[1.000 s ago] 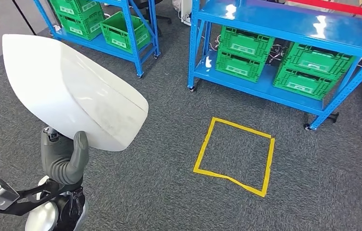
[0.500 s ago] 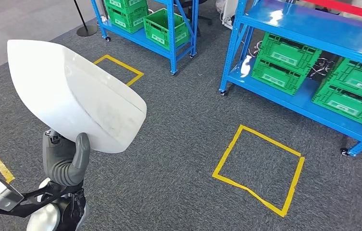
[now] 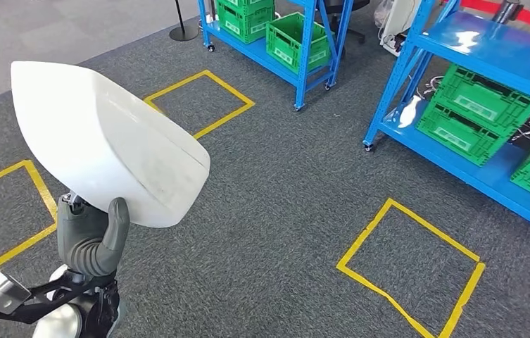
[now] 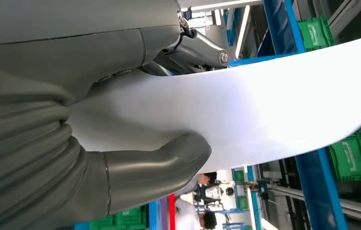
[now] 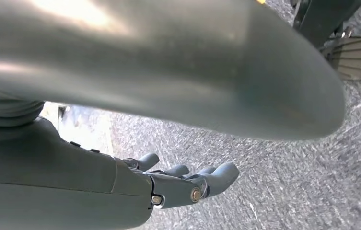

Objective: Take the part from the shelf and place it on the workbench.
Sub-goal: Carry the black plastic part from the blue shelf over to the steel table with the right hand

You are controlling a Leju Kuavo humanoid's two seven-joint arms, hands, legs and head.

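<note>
A large white curved shell part [image 3: 107, 141] is held up at the left of the head view, over the grey carpet. My left hand [image 3: 91, 236] grips its lower edge, thumb pressed against the front face. The left wrist view has the same white part [image 4: 264, 110] running across, with my thumb [image 4: 164, 165] clamped on it. My right hand [image 5: 188, 184] hangs beside my body above the carpet, fingers apart and holding nothing.
Blue shelf racks [image 3: 459, 49] with green crates [image 3: 469, 113] stand at the back and right. Yellow tape squares [image 3: 409, 271] mark the grey carpet. A black post base [image 3: 183, 29] stands at the back. People appear far off in the left wrist view.
The whole scene has slid to the right as the camera turns left: racks and the tape square shifted right, more tape squares came in at left. The part stays held the same way.
</note>
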